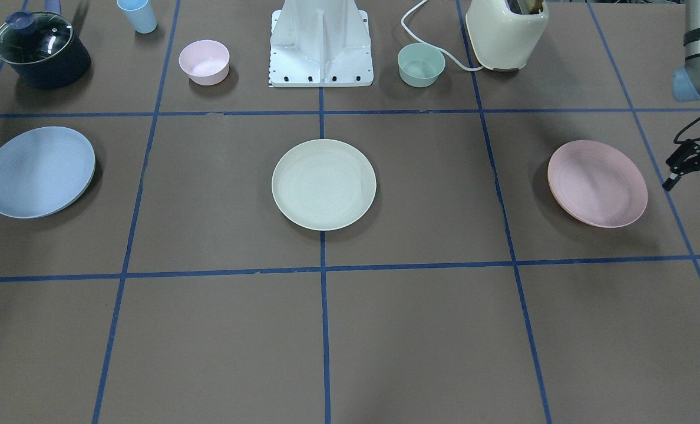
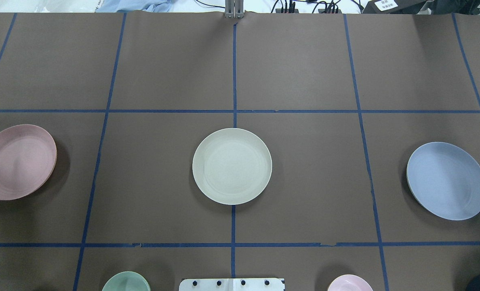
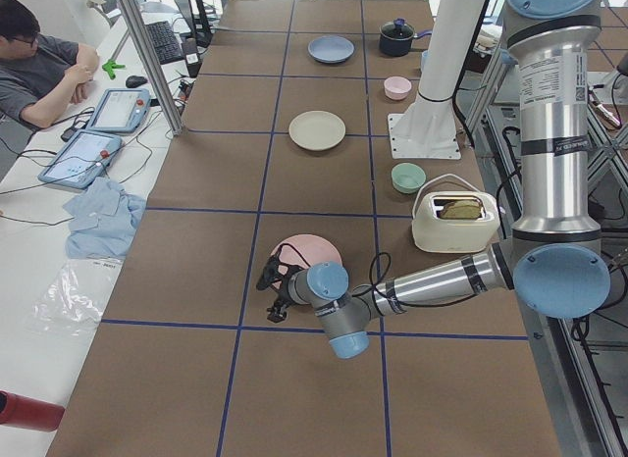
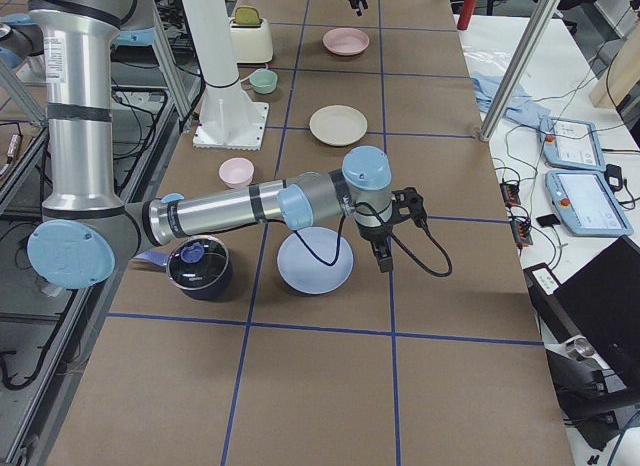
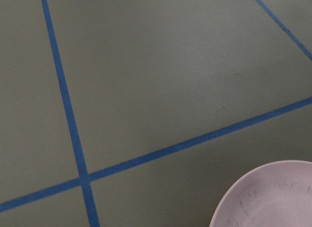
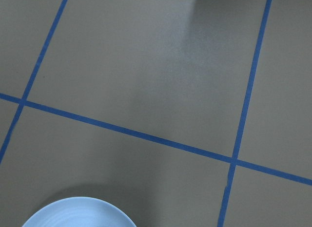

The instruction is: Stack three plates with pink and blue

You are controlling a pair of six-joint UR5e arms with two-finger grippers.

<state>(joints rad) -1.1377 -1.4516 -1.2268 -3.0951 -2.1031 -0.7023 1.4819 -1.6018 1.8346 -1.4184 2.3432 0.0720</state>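
The cream-white plate (image 1: pixel 323 184) lies at the table's middle. The pale pink plate (image 1: pixel 597 183) lies on my left side, and its rim shows in the left wrist view (image 5: pixel 273 198). The light blue plate (image 1: pixel 38 171) lies on my right side, and its rim shows in the right wrist view (image 6: pixel 80 215). All three lie flat and apart. My left gripper (image 1: pixel 690 191) hovers just outside the pink plate's outer edge, fingers apart and empty. My right gripper (image 4: pixel 400 236) hangs over the table side of the blue plate (image 4: pixel 315 261); it is open.
Along the robot's side stand a lidded dark pot (image 1: pixel 40 50), a blue cup (image 1: pixel 138 15), a small pink bowl (image 1: pixel 204 62), the white robot base (image 1: pixel 320 47), a small green bowl (image 1: pixel 421 65) and a cream toaster (image 1: pixel 506 35). An operator (image 3: pixel 39 65) sits beyond the far edge.
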